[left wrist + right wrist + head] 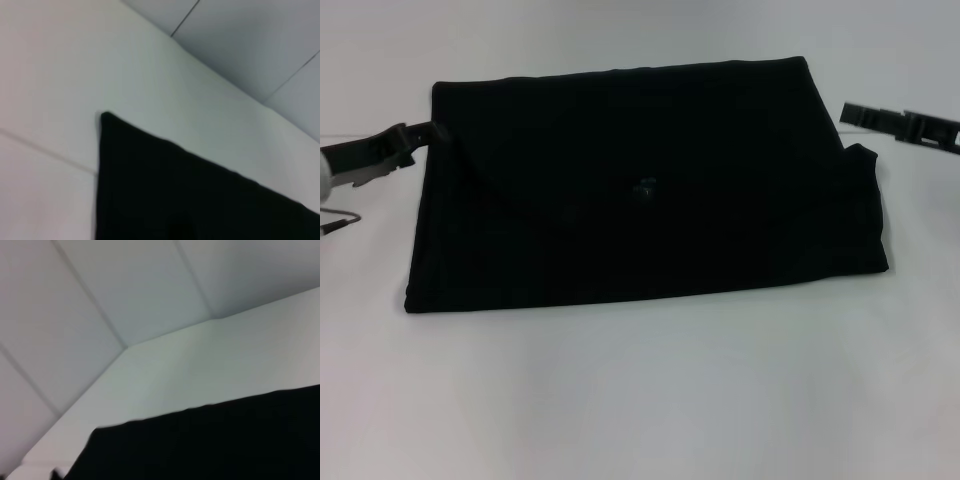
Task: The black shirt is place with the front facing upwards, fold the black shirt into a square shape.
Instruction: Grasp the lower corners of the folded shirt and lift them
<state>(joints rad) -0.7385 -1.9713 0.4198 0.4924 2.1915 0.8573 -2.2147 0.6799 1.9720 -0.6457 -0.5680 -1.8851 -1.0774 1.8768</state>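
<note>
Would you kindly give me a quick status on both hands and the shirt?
Left hand at the black shirt's left edge, right hand off its far right corner. Shirt folded into a rough rectangle, flat on the white table. Nothing in the way.

The black shirt [210, 440] lies flat on the white table [200, 365], its straight folded edge running across the surface. Beyond the table's far edge stands a pale panelled wall [125, 285] with thin seams.

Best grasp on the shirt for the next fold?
Judging by its wide, flat rectangle, pinch the black shirt at its two short side edges: left gripper from its left, right gripper from its right. Each already sits by a far corner.
</note>
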